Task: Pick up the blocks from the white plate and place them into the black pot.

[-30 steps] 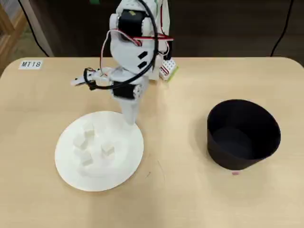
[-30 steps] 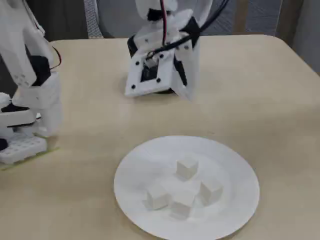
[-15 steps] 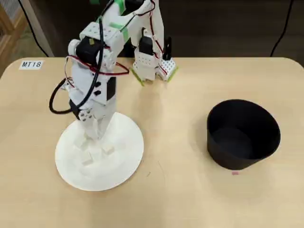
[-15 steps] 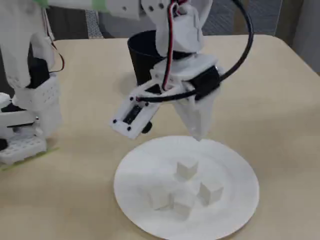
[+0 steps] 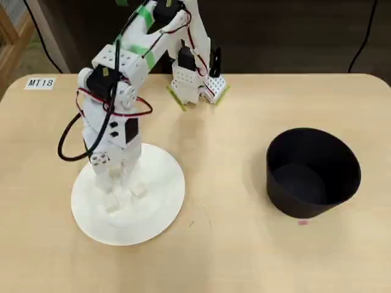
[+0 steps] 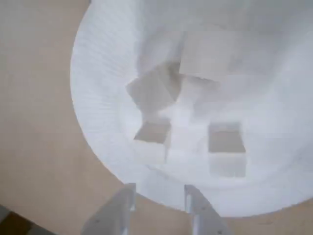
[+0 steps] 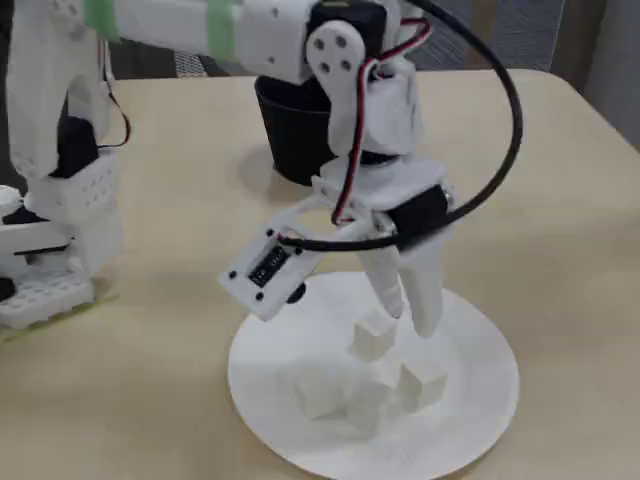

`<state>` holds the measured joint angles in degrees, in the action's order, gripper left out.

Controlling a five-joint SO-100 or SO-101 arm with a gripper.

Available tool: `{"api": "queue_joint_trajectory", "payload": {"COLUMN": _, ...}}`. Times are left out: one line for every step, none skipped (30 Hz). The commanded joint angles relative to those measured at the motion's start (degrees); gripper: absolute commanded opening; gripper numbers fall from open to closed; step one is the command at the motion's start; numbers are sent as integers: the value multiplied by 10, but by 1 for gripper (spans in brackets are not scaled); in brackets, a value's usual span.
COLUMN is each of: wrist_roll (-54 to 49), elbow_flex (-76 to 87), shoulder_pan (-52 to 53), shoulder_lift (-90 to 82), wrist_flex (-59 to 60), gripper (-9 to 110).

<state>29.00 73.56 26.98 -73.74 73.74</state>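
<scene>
From overhead, the white plate (image 5: 160, 210) sits near the surface's (image 5: 232, 256) left front, the black pot (image 5: 313, 172) well over toward the right edge. Wrist cam's blurry, but looks like four blocks (image 6: 152, 90) clustered mid-plate. In the fixed view the tool (image 7: 410, 322) hangs fingers apart, empty, just above the plate by one block.

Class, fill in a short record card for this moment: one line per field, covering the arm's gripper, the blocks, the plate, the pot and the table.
gripper: open, fingers pointing down over the white plate, holding nothing
blocks: four visible white cubes, clustered on the plate
white plate: flat on the table, left side in the overhead view
black pot: upright, right of the plate in the overhead view, no blocks seen inside
table: light wood, label card at one corner
</scene>
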Motion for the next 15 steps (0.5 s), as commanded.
{"api": "queue_joint_trajectory", "payload": {"wrist_roll": -29, "elbow_flex": -71, "shoulder_pan": -1, "shoulder_lift": 25, "wrist_flex": 35, "gripper": 19}}
{"api": "queue_joint_trajectory", "payload": {"wrist_roll": -37, "elbow_flex": -91, "shoulder_pan": -1, "shoulder_lift": 41, "wrist_flex": 47, "gripper": 20}}
{"api": "queue_joint_trajectory", "payload": {"wrist_roll": -46, "elbow_flex": -110, "shoulder_pan": -1, "shoulder_lift": 55, "wrist_flex": 58, "gripper": 20}}
{"api": "queue_joint_trajectory", "payload": {"wrist_roll": -52, "elbow_flex": -127, "shoulder_pan": -1, "shoulder_lift": 69, "wrist_flex": 64, "gripper": 21}}
{"api": "queue_joint_trajectory", "payload": {"wrist_roll": -54, "elbow_flex": -136, "shoulder_pan": -1, "shoulder_lift": 78, "wrist_flex": 66, "gripper": 21}}
{"api": "queue_joint_trajectory", "payload": {"wrist_roll": -54, "elbow_flex": -140, "shoulder_pan": 0, "shoulder_lift": 84, "wrist_flex": 65, "gripper": 21}}
{"api": "queue_joint_trajectory", "payload": {"wrist_roll": -54, "elbow_flex": -140, "shoulder_pan": 1, "shoulder_lift": 88, "wrist_flex": 62, "gripper": 21}}
{"api": "queue_joint_trajectory", "payload": {"wrist_roll": -54, "elbow_flex": -142, "shoulder_pan": 2, "shoulder_lift": 92, "wrist_flex": 61, "gripper": 21}}
{"api": "queue_joint_trajectory", "payload": {"wrist_roll": -54, "elbow_flex": -145, "shoulder_pan": 4, "shoulder_lift": 98, "wrist_flex": 61, "gripper": 21}}
{"api": "queue_joint_trajectory", "payload": {"wrist_roll": -54, "elbow_flex": -149, "shoulder_pan": 4, "shoulder_lift": 103, "wrist_flex": 61, "gripper": 21}}
{"api": "queue_joint_trajectory", "payload": {"wrist_roll": -54, "elbow_flex": -156, "shoulder_pan": 6, "shoulder_lift": 110, "wrist_flex": 62, "gripper": 21}}
{"api": "queue_joint_trajectory", "payload": {"wrist_roll": -54, "elbow_flex": -163, "shoulder_pan": 7, "shoulder_lift": 117, "wrist_flex": 67, "gripper": 21}}
{"api": "queue_joint_trajectory", "payload": {"wrist_roll": -54, "elbow_flex": -168, "shoulder_pan": 7, "shoulder_lift": 124, "wrist_flex": 68, "gripper": 21}}
{"api": "queue_joint_trajectory", "payload": {"wrist_roll": -54, "elbow_flex": -176, "shoulder_pan": 7, "shoulder_lift": 133, "wrist_flex": 69, "gripper": 21}}
{"api": "queue_joint_trajectory", "payload": {"wrist_roll": -54, "elbow_flex": -187, "shoulder_pan": 8, "shoulder_lift": 142, "wrist_flex": 70, "gripper": 21}}
